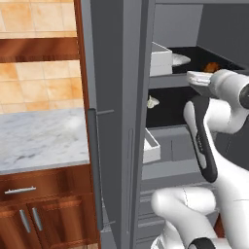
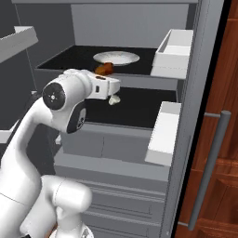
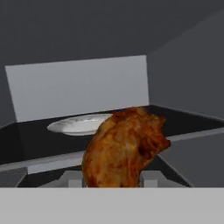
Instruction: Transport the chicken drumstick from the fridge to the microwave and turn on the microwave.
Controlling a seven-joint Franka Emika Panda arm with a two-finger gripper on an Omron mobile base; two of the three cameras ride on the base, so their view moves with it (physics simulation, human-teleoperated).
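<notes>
Hand view: the gripper (image 3: pixel 113 181) is clamped on the chicken drumstick (image 3: pixel 124 148), held just in front of the fridge's (image 2: pixel 186 116) upper dark shelf (image 2: pixel 69 58). A white plate (image 2: pixel 118 57) lies on that shelf behind the drumstick. Left of the fridge runs a marble worktop (image 1: pixel 41 138) under tan wall tiles (image 1: pixel 36 82).

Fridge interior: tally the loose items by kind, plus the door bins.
Chicken drumstick: 1
White plate: 1
Pale food lump: 1
White door bins: 2 on the door in the right base view; the left base view shows 2 more on the other side
Total: 7
</notes>
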